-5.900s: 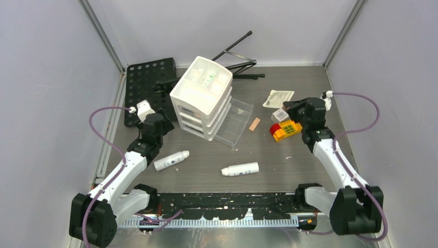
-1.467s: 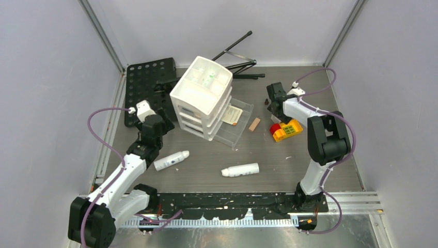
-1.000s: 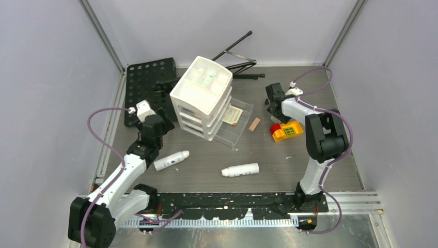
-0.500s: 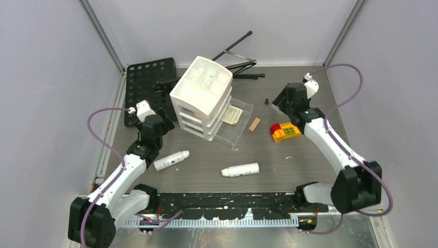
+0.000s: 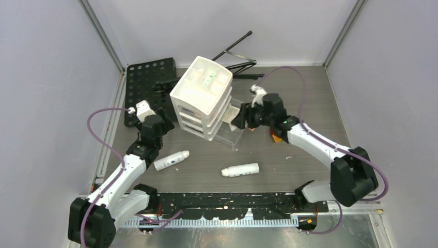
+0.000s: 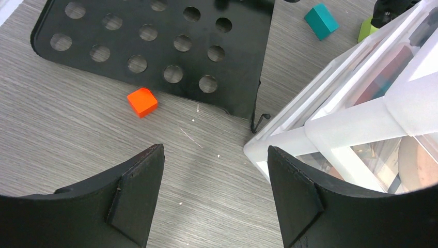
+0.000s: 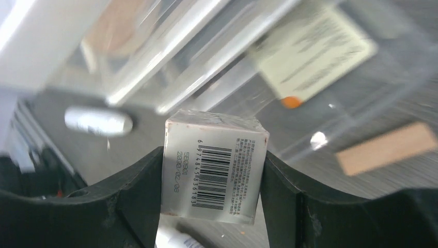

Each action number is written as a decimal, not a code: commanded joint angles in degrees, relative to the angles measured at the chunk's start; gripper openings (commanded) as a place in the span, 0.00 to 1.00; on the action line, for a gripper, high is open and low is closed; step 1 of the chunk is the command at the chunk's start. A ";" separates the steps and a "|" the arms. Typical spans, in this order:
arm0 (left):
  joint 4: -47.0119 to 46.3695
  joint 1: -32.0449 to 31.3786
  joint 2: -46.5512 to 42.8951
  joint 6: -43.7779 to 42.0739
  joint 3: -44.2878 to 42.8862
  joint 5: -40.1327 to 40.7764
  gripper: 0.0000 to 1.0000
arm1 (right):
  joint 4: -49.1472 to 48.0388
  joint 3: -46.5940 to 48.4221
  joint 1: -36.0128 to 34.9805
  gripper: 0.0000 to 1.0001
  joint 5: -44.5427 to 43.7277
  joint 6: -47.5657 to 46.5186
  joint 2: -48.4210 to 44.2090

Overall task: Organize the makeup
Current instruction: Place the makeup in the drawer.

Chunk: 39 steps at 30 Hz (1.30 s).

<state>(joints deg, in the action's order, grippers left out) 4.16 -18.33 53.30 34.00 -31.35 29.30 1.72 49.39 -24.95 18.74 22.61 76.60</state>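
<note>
My right gripper (image 7: pixel 212 181) is shut on a small square makeup box (image 7: pixel 214 168) with a barcode label. In the top view the right gripper (image 5: pixel 243 120) hangs over the open clear drawer (image 5: pixel 233 135) of the white drawer organizer (image 5: pixel 201 95). A paper card (image 7: pixel 315 51) lies in that drawer. Two white bottles (image 5: pixel 171 160) (image 5: pixel 240 169) lie on the table in front. My left gripper (image 6: pixel 214 191) stands open over bare table beside the organizer's corner (image 6: pixel 289 142), holding nothing. A round peach compact (image 6: pixel 418 165) shows inside a closed drawer.
A black perforated plate (image 6: pixel 155 46) lies behind the left gripper, with an orange cube (image 6: pixel 142 102) and a teal cube (image 6: pixel 321 20) near it. A tan block (image 7: pixel 390 147) lies right of the drawer. The red-and-yellow block (image 5: pixel 276 136) is mostly under the right arm. A black folding stand (image 5: pixel 235 51) rests at the back.
My right arm has swung from the back right leftward to over the open drawer, carrying the small box. The left arm has not moved.
</note>
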 commanded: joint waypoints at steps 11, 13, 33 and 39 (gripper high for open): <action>-1.26 -0.22 -1.43 0.11 -1.13 0.76 0.75 | -6.35 5.64 -7.92 0.00 1.46 -24.75 10.81; -1.26 -0.24 -1.43 0.10 -1.12 0.76 0.75 | -5.27 7.34 -8.02 0.00 2.00 -26.22 12.27; -1.01 -0.22 -1.77 -0.13 -1.26 1.02 0.75 | 6.31 12.28 -10.73 0.02 3.20 -37.19 19.50; -0.75 -0.22 -1.86 -0.24 -1.45 1.20 0.75 | 5.52 11.58 -11.12 0.06 2.92 -37.67 20.08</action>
<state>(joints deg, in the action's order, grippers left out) 4.19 -18.33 52.58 34.00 -31.35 29.34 9.69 60.55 -35.59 21.08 -13.47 97.41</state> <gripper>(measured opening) 0.750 0.657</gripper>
